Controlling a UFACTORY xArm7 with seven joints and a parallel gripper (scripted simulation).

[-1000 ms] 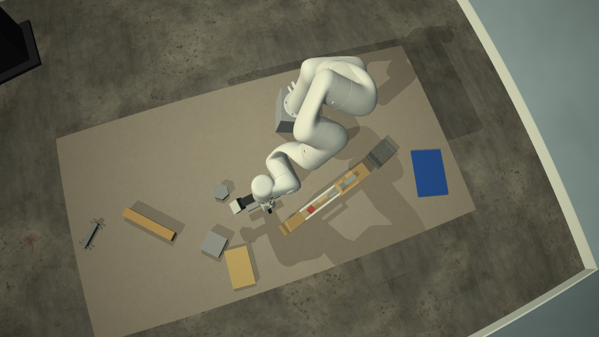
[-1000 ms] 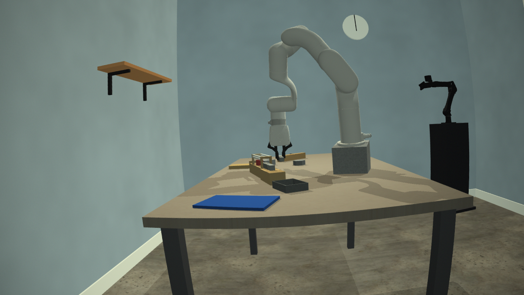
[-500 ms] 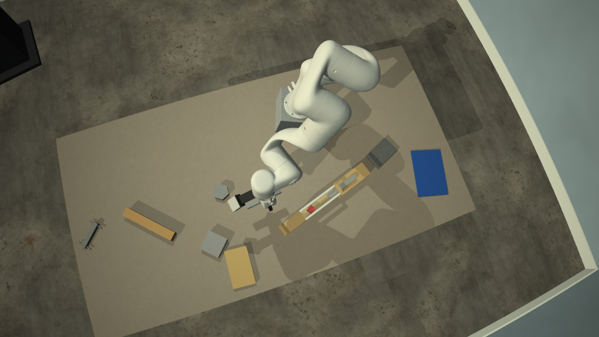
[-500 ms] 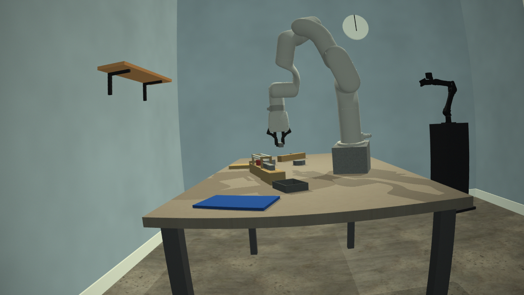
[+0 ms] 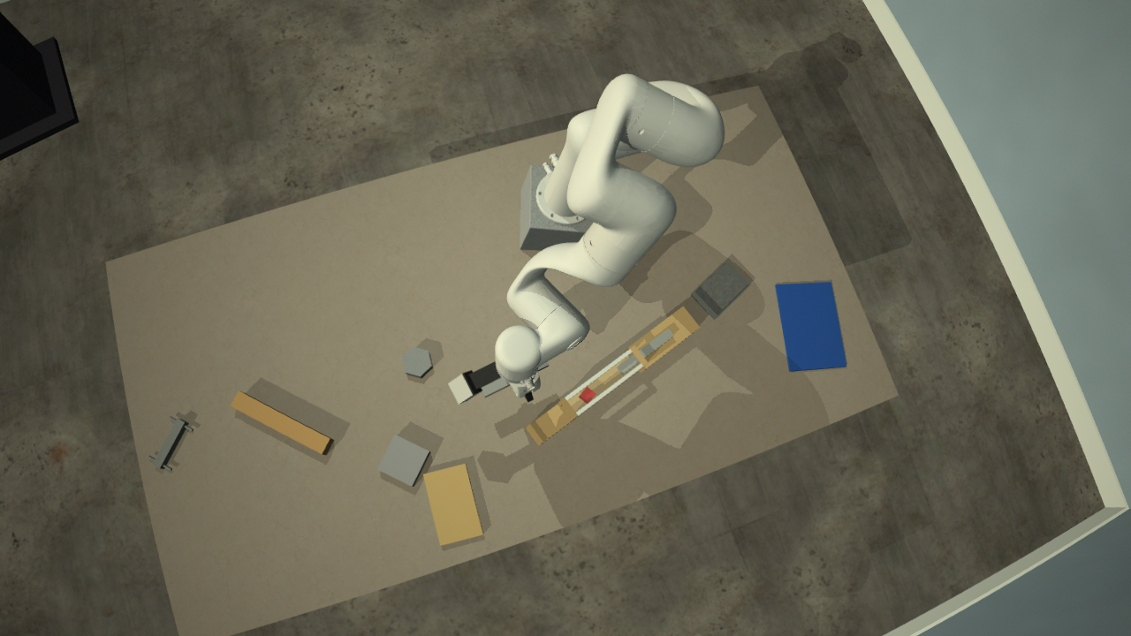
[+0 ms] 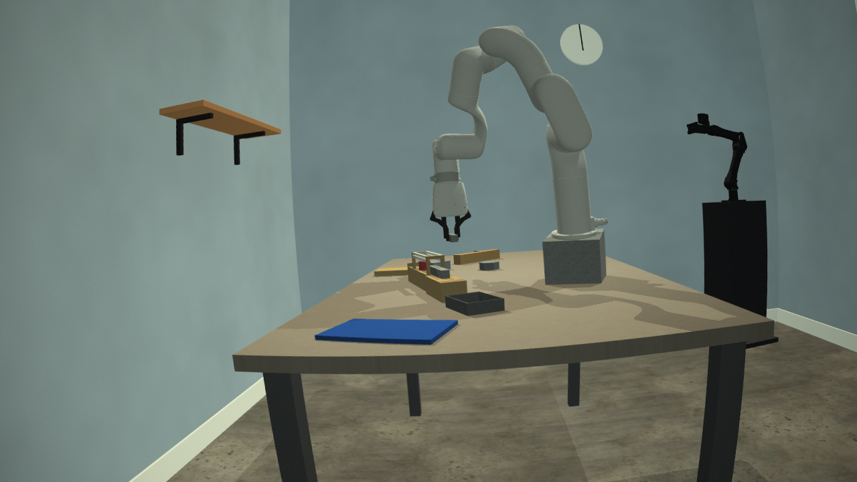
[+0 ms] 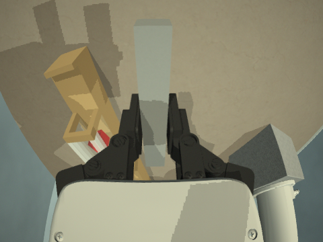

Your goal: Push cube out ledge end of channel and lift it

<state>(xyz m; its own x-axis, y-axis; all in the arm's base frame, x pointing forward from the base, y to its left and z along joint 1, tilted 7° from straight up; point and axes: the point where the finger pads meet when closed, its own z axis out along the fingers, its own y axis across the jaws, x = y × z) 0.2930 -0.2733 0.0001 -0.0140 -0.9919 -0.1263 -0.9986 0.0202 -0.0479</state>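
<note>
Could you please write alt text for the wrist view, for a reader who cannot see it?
The gripper is shut on a long grey bar that points away over the table. To its left lies the wooden channel, the red cube showing between its white rails; a grey block sits at right.

Uneven hard light, hard-edged shadows, edges curved.

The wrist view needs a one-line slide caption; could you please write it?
Gripper shut on a pale grey bar, held above the table beside the wooden channel with the red cube.
</note>
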